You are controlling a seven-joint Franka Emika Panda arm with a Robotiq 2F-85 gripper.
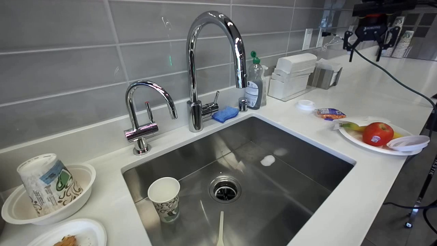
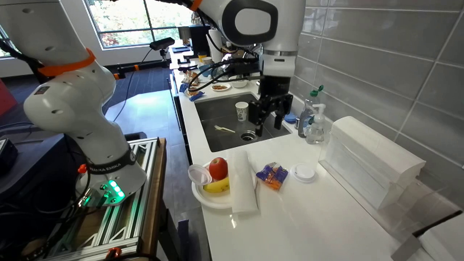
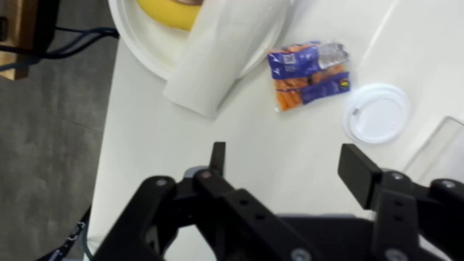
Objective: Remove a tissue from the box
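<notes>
A clear holder, the box, stands against the tiled wall with a tall stack of white folded tissues. The box and its tissues show at the right in an exterior view. In the wrist view, a clear edge of the box shows at the right. One folded tissue lies across the plate; it also shows in the wrist view. My gripper is open and empty, raised above the counter. It also shows in an exterior view and the wrist view.
A plate holds an apple and a banana. A carrot bag and a white lid lie nearby. A metal napkin holder, soap bottles, a sink and tall faucet are around.
</notes>
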